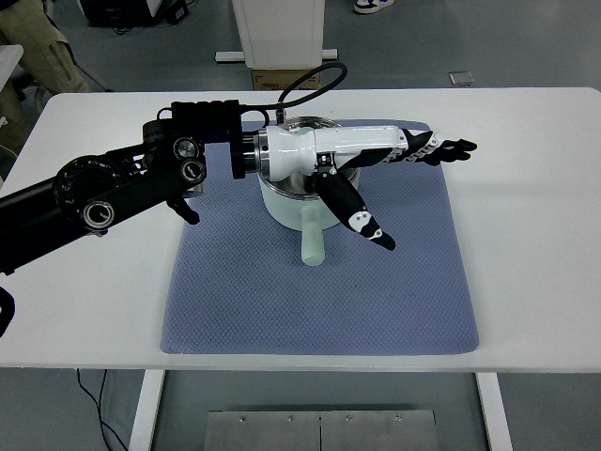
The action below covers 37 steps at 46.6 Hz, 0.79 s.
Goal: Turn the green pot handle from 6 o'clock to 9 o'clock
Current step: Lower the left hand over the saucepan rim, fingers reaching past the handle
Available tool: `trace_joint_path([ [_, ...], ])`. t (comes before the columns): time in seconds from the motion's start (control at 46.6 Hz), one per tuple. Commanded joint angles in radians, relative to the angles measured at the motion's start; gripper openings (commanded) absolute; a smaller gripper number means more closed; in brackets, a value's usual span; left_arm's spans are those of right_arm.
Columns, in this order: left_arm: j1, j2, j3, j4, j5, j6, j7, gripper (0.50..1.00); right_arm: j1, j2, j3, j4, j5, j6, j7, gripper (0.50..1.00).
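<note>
Left hand (376, 164) hovers open-fingered over the green pot (293, 202) (handle (312, 242) at six o'clock).

light: bright, even, overhead | shadows: soft, faint under the left arm (103, 193) on the table (526, 188) | focus: sharp | glare: mild on table

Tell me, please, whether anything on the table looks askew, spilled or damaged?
Nothing stands out. The pale green pot sits upright on the flat blue-grey quilted mat, its handle pointing toward the near edge. The left hand hovers open above the pot.
</note>
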Motion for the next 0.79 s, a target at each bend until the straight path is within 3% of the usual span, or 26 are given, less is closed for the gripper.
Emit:
trace_joint_path([
  [0.0,-0.004,-0.008,0.004,0.0,0.024,0.001,0.0,1.0,0.0,0.0,-0.001,0.0,0.0,0.0,0.0,1.0],
  [0.773,-0.035,-0.049,0.075,0.011,0.248,0.0,0.0,1.0,0.0,0.0,-0.001,0.0,0.0,0.0,0.0,1.0],
])
